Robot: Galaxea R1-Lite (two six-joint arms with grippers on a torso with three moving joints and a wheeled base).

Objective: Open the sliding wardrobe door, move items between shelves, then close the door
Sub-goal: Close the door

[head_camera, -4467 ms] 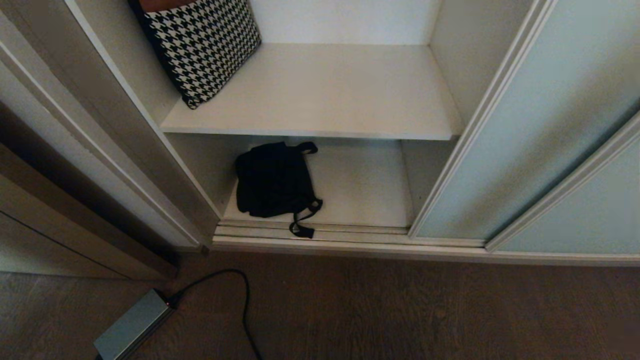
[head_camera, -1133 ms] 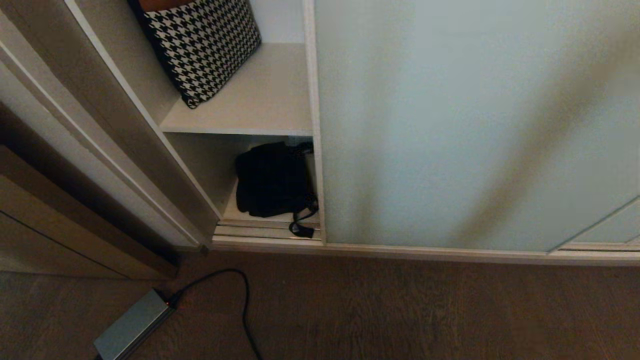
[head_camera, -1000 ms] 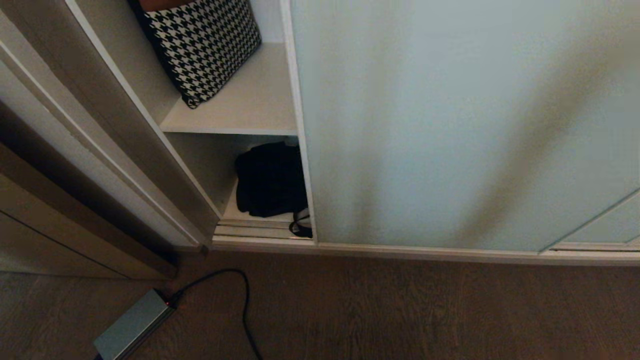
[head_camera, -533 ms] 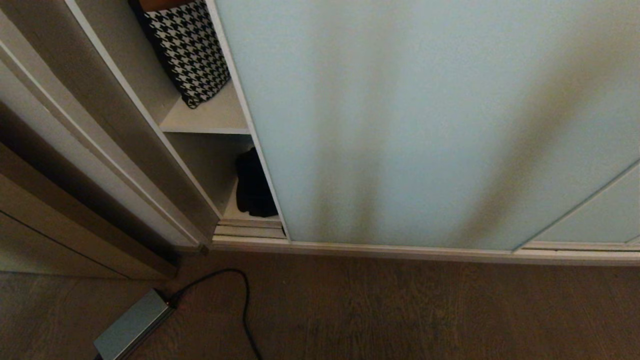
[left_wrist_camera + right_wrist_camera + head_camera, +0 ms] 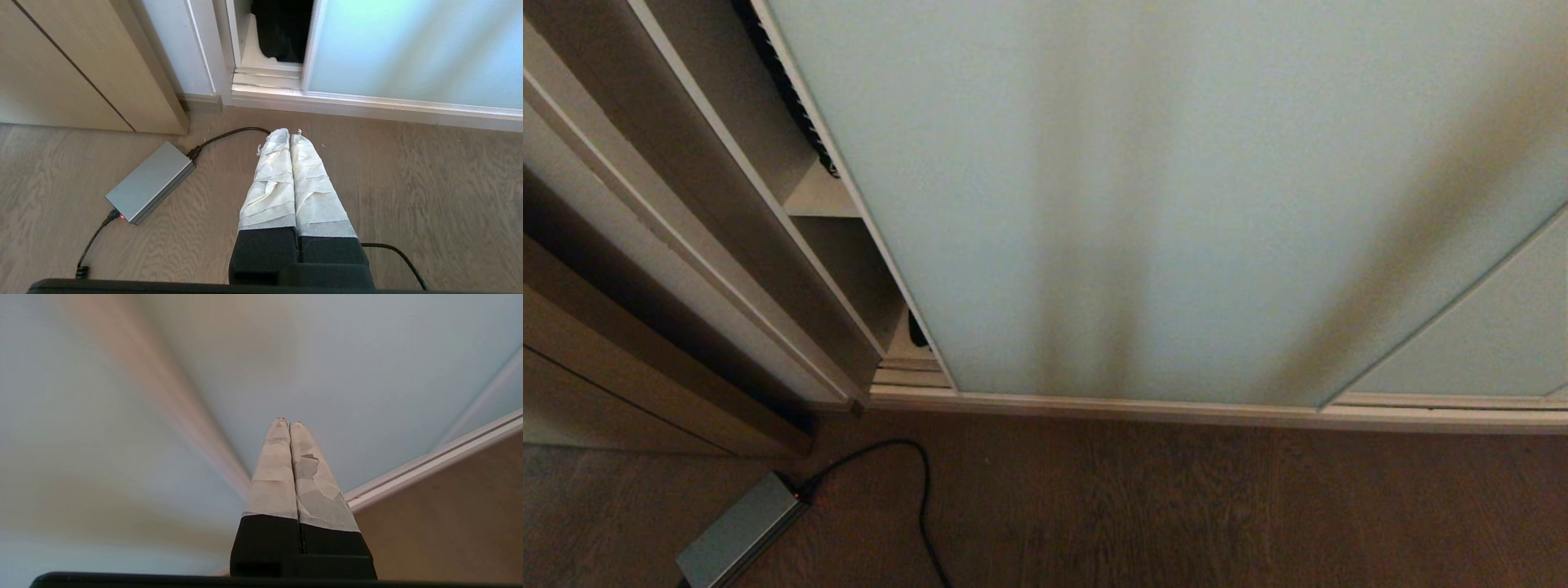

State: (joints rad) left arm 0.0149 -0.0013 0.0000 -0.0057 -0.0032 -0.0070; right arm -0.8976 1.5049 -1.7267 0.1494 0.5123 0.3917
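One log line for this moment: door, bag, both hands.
sliding wardrobe door: nearly closed, narrow gap | black bag: lower shelf, mostly hidden | right hand: shut, at door | left hand: shut, over floor

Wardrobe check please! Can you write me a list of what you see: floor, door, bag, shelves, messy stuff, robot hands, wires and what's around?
Surface: brown wood floor, bare ahead.
Sliding wardrobe door: nearly shut, narrow gap at its left edge.
Black bag: on the bottom shelf, part hidden by the door.
Upper shelf: only a corner shows.
Clutter: houndstooth cushion, just a sliver.
Left gripper: shut, empty, above the floor.
Right gripper: shut, empty, pointing at the door glass.
Cables: black cable plugged into a grey power brick.
Surroundings: beige wooden side frame.
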